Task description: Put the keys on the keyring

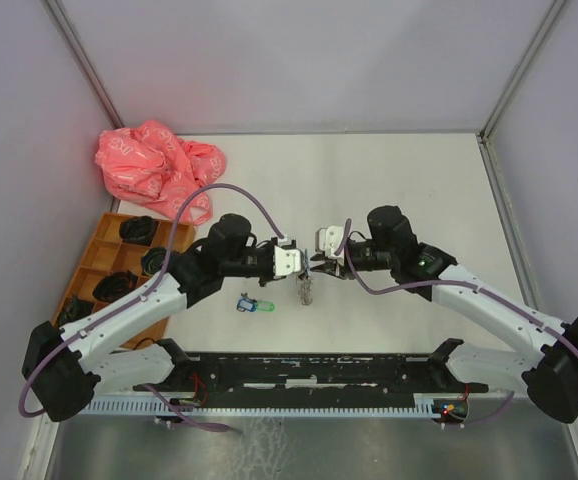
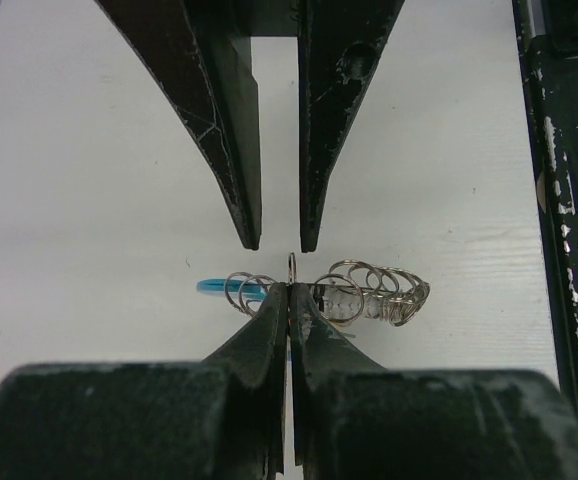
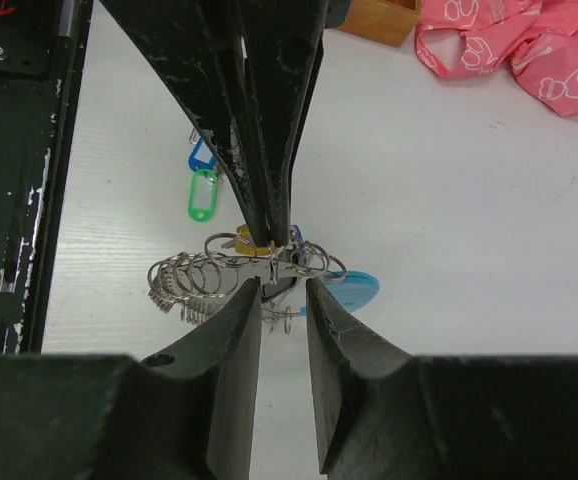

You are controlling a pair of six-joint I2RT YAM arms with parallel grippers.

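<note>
Over to the right of the orange tray, both arms meet nose to nose above the table. The left gripper is pinched tight, its fingers closed on one upright ring of the keyring. Facing it, the right gripper stands at a narrow gap and grips nothing; the pinched ring sits just off its tips, in line with that gap.

The keyring is a chain of wire rings, well right of the tray and held between the two sets of fingertips. Its long axis runs across the line joining the grippers. Most of the coils trail towards the arm bases, and a light-blue piece pokes out the far side. Whether the trailing end rests on the table, I can't tell.

Two keys, one with a blue tag and one with a green, lie flat on the table between the tray and the keyring. They are clear of both grippers and on the left arm's side. A yellow tag shows right behind the rings; whether it is threaded on, I can't tell.

My read is that the left arm is nearer the loose keys, but it is busy holding the ring. The fetch looks like the left arm's job, once the right gripper has taken over the keyring.
</note>
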